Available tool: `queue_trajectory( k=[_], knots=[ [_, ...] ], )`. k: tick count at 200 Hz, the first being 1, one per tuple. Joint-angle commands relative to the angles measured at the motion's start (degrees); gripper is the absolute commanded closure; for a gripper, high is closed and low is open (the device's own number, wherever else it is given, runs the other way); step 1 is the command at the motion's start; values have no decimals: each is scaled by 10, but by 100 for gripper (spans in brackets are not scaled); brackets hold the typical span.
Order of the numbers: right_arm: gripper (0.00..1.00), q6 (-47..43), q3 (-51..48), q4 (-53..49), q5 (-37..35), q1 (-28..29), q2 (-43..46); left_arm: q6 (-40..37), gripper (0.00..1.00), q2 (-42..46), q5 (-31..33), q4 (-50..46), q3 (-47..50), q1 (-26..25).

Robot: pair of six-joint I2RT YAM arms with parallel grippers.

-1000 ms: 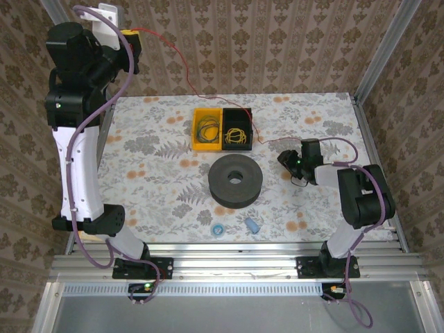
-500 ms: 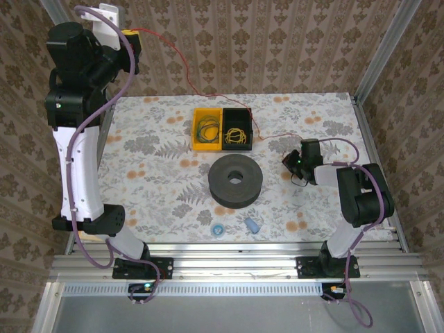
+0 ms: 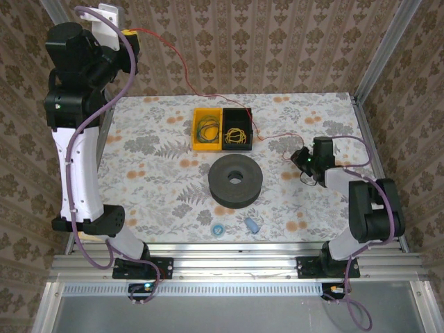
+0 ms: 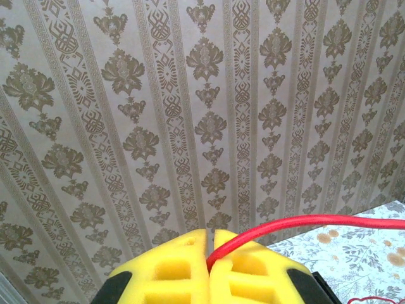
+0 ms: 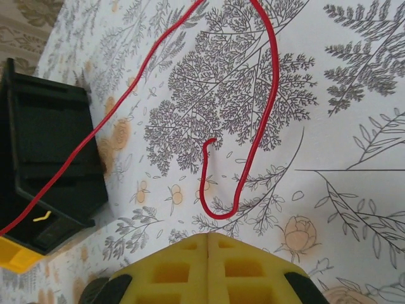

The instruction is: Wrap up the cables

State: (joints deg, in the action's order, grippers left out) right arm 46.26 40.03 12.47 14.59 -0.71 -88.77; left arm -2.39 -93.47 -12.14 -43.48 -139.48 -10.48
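Seen from above, the thin red wire (image 3: 182,67) runs from the left gripper (image 3: 132,43), held high at far left, down past the black plastic bin (image 3: 237,130) to the table beside the right gripper (image 3: 297,157). The dark grey round spool (image 3: 236,180) lies apart, nearer. In the left wrist view, yellow pads pinch the wire. In the right wrist view, the pads are together and empty, with the wire's hooked end just beyond them.

The left hand (image 4: 211,247) has its yellow fingers (image 4: 168,269) pressed together, with the red cable (image 4: 304,221) pinched in the seam between them. The cable leaves the seam and runs to the right edge of frame. Behind it stands a patterned wallpaper wall (image 4: 158,114). A corner of the floral counter (image 4: 364,244) shows at lower right.
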Motion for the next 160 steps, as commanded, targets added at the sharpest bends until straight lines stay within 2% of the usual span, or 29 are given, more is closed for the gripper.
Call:
queue_trajectory(
  k=[1, 11, 17, 32, 51, 97, 160],
  knots=[
    [83, -23, -2, -35, 58, -15, 6, -8, 100, 16, 4, 3, 1, -2],
    [64, -22, 2, -32, 72, -15, -1, -8, 100, 17, 3, 5, 2, -1],
    [58, -18, 2, -27, 79, -15, -8, -8, 100, 17, 2, 6, 3, -1],
    [50, -2, 0, -4, 86, -15, -23, -6, 100, 18, 1, 7, 7, -1],
    [44, 14, 0, 19, 87, -14, -44, -4, 100, 21, 0, 10, 11, -1],
    [42, 28, 21, 45, 74, -5, -88, -2, 100, 21, -2, 13, 13, -1],
    [46, 50, 52, 84, 45, 14, -148, 1, 100, 21, -7, 14, 13, -2]
  ],
)
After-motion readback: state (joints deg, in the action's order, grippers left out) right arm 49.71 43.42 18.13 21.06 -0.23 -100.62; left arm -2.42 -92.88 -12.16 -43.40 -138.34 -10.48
